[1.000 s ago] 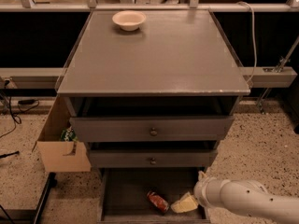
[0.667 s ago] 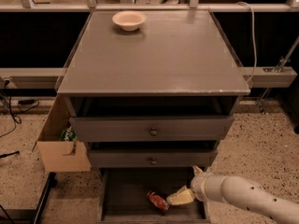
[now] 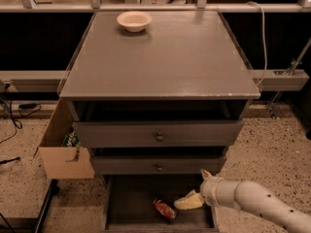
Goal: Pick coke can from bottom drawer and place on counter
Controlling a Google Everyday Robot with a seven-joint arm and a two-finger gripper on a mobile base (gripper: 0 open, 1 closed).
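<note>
The coke can (image 3: 164,210) lies on its side, red, on the floor of the pulled-out bottom drawer (image 3: 129,200). My gripper (image 3: 196,188) reaches into the drawer from the right on a white arm. Its lower cream finger (image 3: 187,201) points at the can and stops just right of it without touching. The other finger (image 3: 205,174) sticks up near the middle drawer's front, so the jaws stand apart and empty. The grey counter (image 3: 165,62) spreads above the three drawers.
A cream bowl (image 3: 134,20) sits at the counter's back left. Two knobbed drawers (image 3: 159,136) stand partly pulled out above the bottom one. An open cardboard box (image 3: 63,154) stands left of the cabinet. A cable (image 3: 264,38) hangs at the right.
My gripper has moved a little left inside the bottom drawer, ending closer to the can. The can has not moved.
</note>
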